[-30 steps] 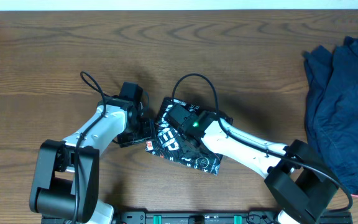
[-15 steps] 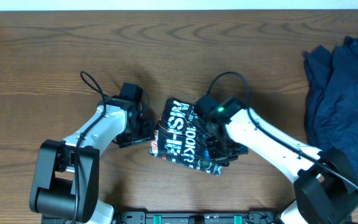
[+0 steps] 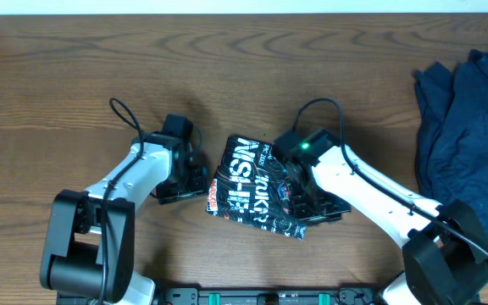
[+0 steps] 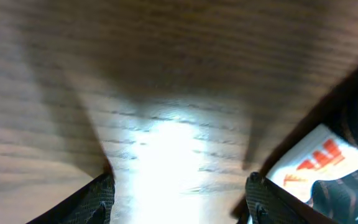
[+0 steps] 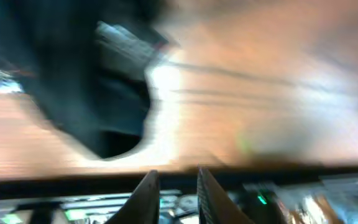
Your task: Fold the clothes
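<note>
While both arms flank it, the folded jersey (image 3: pixel 248 191) lies mid-table, toward the front edge.
Left gripper (image 4: pixel 182 186) hangs low over the bare wooden table (image 3: pixel 58 68), jaws wide, nothing between them; the jersey's white-and-orange label corner sits just beside its right finger (image 4: pixel 272 200). Jersey is a compact black packet, white lettering up. Right gripper (image 5: pixel 178 186) is at the packet's right edge, fingers parted narrowly, nothing seen between; that view is badly blurred. Dark navy garments (image 3: pixel 468 127) are heaped far right, well apart.
</note>
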